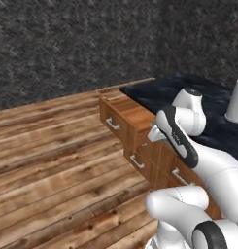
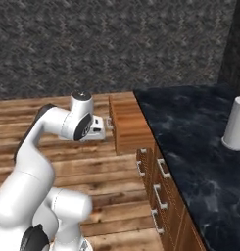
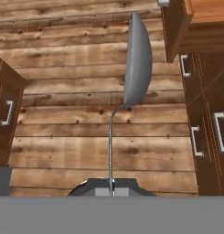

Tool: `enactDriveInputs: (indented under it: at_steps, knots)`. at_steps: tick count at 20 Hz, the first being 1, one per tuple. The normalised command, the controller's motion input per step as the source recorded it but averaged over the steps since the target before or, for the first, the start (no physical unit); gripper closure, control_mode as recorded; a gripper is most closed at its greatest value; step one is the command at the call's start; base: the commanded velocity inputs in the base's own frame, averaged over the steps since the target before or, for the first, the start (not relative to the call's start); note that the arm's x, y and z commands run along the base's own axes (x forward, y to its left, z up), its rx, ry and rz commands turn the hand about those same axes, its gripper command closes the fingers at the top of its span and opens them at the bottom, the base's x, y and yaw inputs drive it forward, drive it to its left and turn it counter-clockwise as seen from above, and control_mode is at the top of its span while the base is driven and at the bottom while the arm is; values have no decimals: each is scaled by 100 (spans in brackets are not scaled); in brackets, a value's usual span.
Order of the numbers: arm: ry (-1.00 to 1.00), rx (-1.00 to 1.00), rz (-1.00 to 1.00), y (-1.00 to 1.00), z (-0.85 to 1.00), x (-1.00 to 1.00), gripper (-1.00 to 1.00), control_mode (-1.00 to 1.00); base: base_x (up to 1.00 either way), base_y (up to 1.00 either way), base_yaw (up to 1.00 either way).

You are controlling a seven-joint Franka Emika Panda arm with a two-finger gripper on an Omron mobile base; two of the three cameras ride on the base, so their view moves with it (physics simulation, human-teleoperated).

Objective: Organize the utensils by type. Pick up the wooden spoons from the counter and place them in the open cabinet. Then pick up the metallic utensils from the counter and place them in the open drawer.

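Gripper (image 3: pixel 111 191): pinched on the thin handle of the silver metal spoon (image 3: pixel 137 64), bowl pointing away over plank floor.
Open drawer (image 2: pixel 126 122): just beside the gripper; contents cannot be seen.
Right base view: white paper towel roll on black counter (image 2: pixel 200 142), well apart.

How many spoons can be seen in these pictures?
1: a metal spoon held in the pincer, above the wooden floor, beside the open drawer. Others may be hidden.
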Motion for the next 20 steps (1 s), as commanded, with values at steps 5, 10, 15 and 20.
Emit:
enactDriveInputs:
  at_steps: [5, 10, 15, 20]
  knots:
    - [0, 0, 0, 0, 0, 0, 100, 100, 77, -20, 0]
    - [0, 0, 0, 0, 0, 0, 100, 100, 67, -26, 0]
    - [0, 0, 0, 0, 0, 0, 100, 100, 71, -18, 0]
    - [0, 0, 0, 0, 0, 0, 100, 100, 66, -26, 0]
